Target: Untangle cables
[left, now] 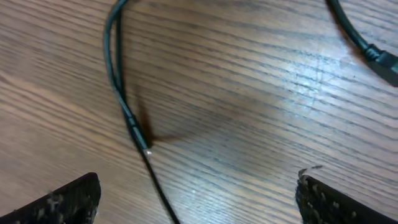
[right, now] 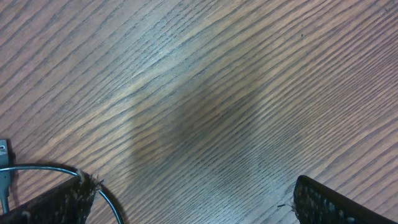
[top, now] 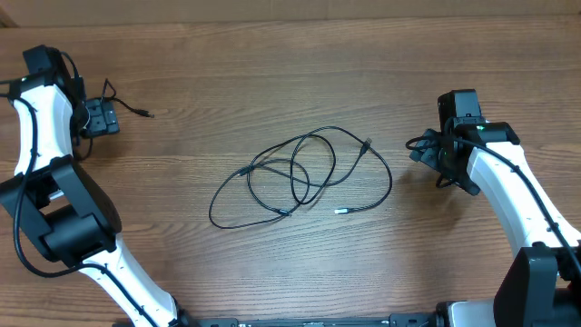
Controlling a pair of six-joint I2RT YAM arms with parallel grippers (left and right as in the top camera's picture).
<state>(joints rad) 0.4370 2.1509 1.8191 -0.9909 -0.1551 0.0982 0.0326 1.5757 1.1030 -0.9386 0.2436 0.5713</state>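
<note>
A loose tangle of thin black cables lies in overlapping loops at the table's middle, with small plug ends showing. One separate black cable lies at the far left beside my left gripper. In the left wrist view that cable runs down past a silver-tipped plug and between the open fingers; my left gripper holds nothing. My right gripper hovers right of the tangle. It is open over bare wood, and a thin cord curves by its left fingertip.
The wooden table spreads all round the tangle. A second black plug end lies at the upper right of the left wrist view. Both arms' white links stand at the table's sides.
</note>
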